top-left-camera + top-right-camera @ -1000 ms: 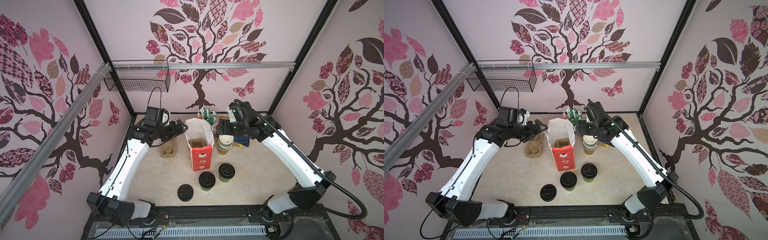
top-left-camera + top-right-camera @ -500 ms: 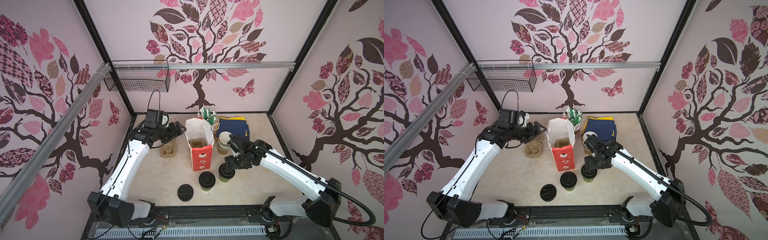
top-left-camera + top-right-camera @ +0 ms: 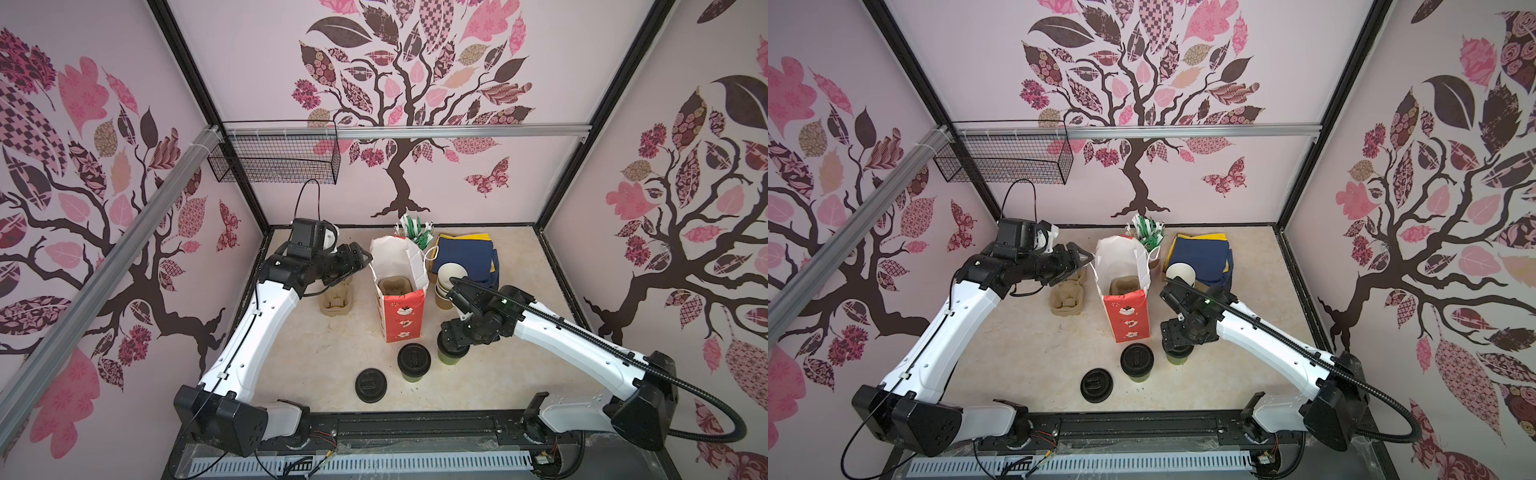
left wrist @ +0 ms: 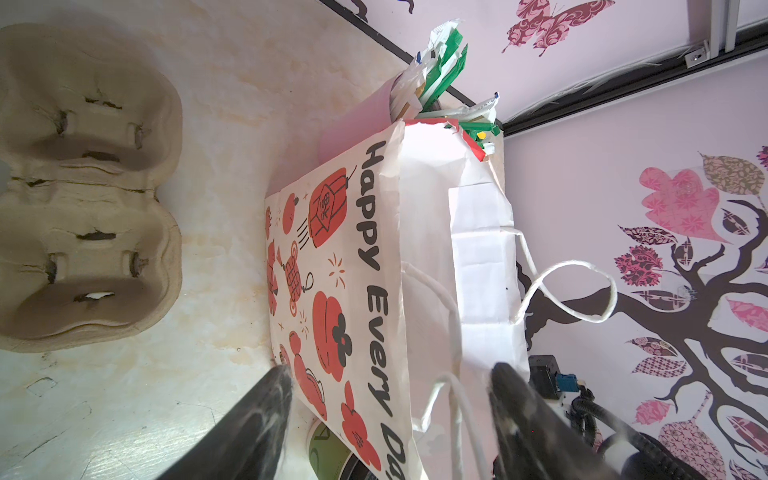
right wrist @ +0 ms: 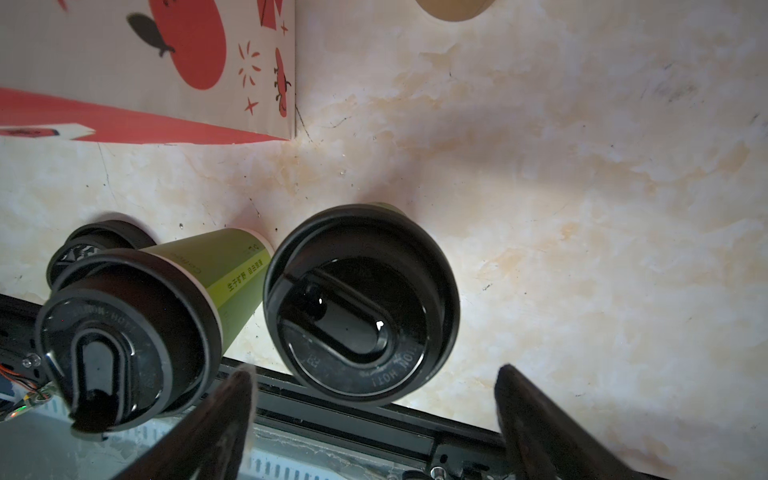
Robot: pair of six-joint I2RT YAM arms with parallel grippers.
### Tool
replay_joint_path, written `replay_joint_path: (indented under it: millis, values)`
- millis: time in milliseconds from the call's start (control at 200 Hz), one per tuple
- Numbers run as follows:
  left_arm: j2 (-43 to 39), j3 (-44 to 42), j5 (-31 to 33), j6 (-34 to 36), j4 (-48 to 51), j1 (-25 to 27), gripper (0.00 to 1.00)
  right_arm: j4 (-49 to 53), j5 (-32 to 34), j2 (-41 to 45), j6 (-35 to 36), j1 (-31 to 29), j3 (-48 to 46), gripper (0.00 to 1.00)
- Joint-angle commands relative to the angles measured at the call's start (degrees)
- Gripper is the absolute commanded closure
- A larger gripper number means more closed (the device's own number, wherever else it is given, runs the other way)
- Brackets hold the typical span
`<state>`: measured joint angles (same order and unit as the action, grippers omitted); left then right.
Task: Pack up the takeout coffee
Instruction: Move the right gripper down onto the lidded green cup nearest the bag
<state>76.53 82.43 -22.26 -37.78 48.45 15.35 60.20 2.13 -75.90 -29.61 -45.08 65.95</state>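
Observation:
Two takeout coffee cups, green with black sip lids, stand in front of the red-and-white bag [image 3: 402,309] [image 3: 1126,312]. The left cup [image 3: 413,362] [image 3: 1136,361] [image 5: 124,345] stands free. Over the right cup [image 3: 452,357] [image 3: 1177,357] [image 5: 361,303] hangs my right gripper [image 3: 451,345] [image 3: 1177,338] [image 5: 374,399], open, its fingers apart past the lid's rim and touching nothing. My left gripper [image 3: 362,259] [image 3: 1084,261] [image 4: 390,386] is open at the bag's left rim, its jaws on either side of the bag's wall and handle string.
A pulp carrier [image 3: 392,287] sits inside the bag; another [image 3: 336,297] [image 4: 83,187] lies left of it. A loose black lid [image 3: 371,385] lies at the front. Stacked empty cups [image 3: 451,276], navy napkins [image 3: 465,253] and a holder of sachets [image 3: 411,228] stand behind.
My right arm swung from the back, over the stacked cups, forward and down over the right coffee cup, its jaws widening. My left gripper stayed at the bag's rim and narrowed a little.

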Motion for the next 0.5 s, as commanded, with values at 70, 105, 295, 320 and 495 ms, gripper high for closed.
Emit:
replay_joint_path:
  millis: [70, 105, 295, 320, 495]
  values:
    - [-1.2, -1.93, -0.33, 0.26, -1.17, -0.22, 0.25, 1.04, 2.96, -2.6, -0.88, -2.01, 1.03, 0.07]
    - [-1.26, -1.95, -0.33, 0.25, -1.21, -0.24, 0.25, 1.15, 3.5, -2.92, -0.96, -2.26, 1.15, 0.07]
    - [-1.39, -2.06, -0.37, 0.07, -1.41, -0.24, 0.26, 0.68, 4.93, -3.89, -1.33, -2.67, 1.05, 0.13]
    - [-1.35, -2.07, -0.5, 0.07, -1.39, -0.24, 0.26, 0.7, 4.99, -4.04, -1.37, -2.65, 1.09, 0.14]
    - [-1.29, -1.95, -0.68, -0.1, -1.43, -0.24, 0.27, 0.66, 6.07, -4.73, -1.66, -2.99, 1.46, 0.19]
